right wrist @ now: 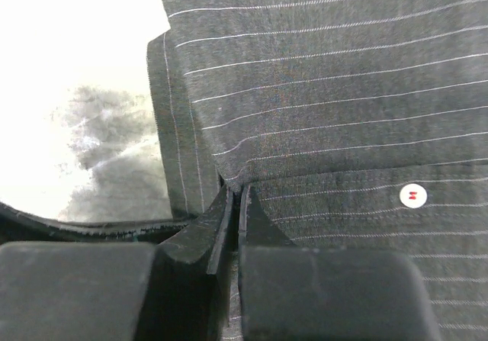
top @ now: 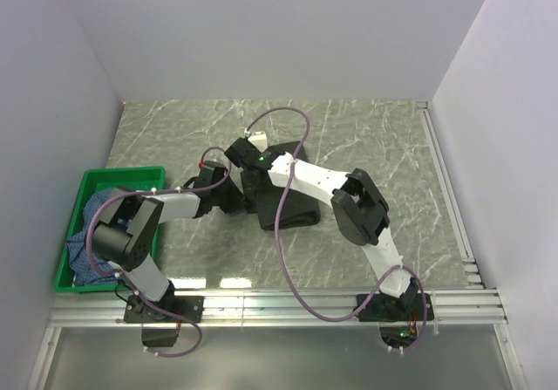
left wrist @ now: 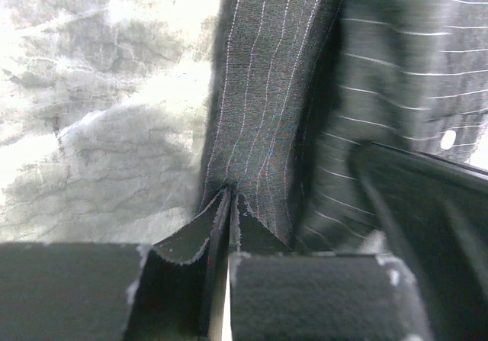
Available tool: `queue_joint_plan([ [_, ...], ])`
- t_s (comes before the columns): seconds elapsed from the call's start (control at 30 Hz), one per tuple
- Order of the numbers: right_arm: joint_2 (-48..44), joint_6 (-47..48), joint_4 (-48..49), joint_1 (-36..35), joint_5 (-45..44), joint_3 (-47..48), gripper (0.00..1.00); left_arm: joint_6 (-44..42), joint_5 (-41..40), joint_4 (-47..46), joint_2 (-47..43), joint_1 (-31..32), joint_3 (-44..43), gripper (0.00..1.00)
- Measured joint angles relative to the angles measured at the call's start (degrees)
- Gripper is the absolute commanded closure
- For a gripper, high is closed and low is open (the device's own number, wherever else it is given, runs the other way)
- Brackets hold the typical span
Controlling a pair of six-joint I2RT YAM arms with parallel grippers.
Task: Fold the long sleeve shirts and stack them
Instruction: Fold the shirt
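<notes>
Black pinstriped cloth sits bunched in the middle of the table: the black shirt (top: 292, 211) lies as a dark, partly folded heap on the grey marbled tabletop (top: 392, 146), and both arms reach in to its left side. From where I stand the two wrists come together there, close beside each other at the shirt's left edge.

The left gripper (left wrist: 232, 204) has its jaws pressed together on a narrow fold of that shirt; the fabric rises from between the fingertips in a taut band, its fine pale stripes running away from the pinch. The right gripper (right wrist: 235, 196) is clamped the same way on another edge of the same shirt, cloth nipped between its closed fingers. Just to the right of that pinch a small white button (right wrist: 412, 196) shows on the fabric, and the stripes there run crosswise.

The blue shirt (top: 96, 229) is well apart from all this — crumpled loose inside the green crate (top: 122, 174) at the left side of the table, beside the left arm's elbow. It is not folded.

A purple cable (top: 283, 224) loops down from the right arm across the black shirt toward the near edge, where metal rails (top: 288, 307) carry the two bases. Plain white walls close in the table on three sides.
</notes>
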State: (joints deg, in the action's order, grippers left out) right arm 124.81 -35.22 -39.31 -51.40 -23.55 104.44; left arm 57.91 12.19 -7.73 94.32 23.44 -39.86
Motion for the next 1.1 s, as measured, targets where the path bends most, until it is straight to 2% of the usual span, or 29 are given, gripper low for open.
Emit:
queue_joint_plan([
  [0.07,0.39,-0.68,0.81,0.0,0.9,-0.81,0.83,0.0,0.0,0.02,-0.09,-0.02,0.07,0.92],
  [0.1,0.39,-1.01,1.05,0.0,1.25,-1.33,0.72,0.0,0.0,0.04,-0.11,-0.02,0.09,0.92],
  [0.2,0.37,-1.36,1.25,0.0,2.14,-1.79,0.59,-0.04,-0.02,0.22,-0.17,0.0,0.11,0.88],
  [0.3,-0.24,-1.42,1.29,0.0,2.21,-1.84,0.52,-0.24,-0.13,1.6,-1.01,0.0,0.09,0.84],
  [0.47,-6.43,-1.36,1.86,0.28,2.19,-4.9,0.52,-1.55,-1.9,7.21,-4.85,0.0,-1.18,0.75],
  [0.5,-8.59,-1.33,2.14,0.42,2.25,-5.92,0.52,-1.75,-2.32,8.28,-5.81,0.0,-1.73,0.61],
  [0.6,-17.33,-1.4,4.66,1.4,3.45,-10.95,0.54,-2.89,-3.52,11.52,-9.49,0.0,-3.72,0.48],
  [0.83,-37.88,-4.24,17.31,11.93,15.58,-32.48,0.55,-4.92,-3.8,16.06,-12.85,0.0,-9.6,0.48],
  [1.1,-43.67,-5.92,25.33,15.67,24.22,-47.93,0.54,-6.16,-3.02,17.55,-4.96,0.0,-15.41,0.52],
])
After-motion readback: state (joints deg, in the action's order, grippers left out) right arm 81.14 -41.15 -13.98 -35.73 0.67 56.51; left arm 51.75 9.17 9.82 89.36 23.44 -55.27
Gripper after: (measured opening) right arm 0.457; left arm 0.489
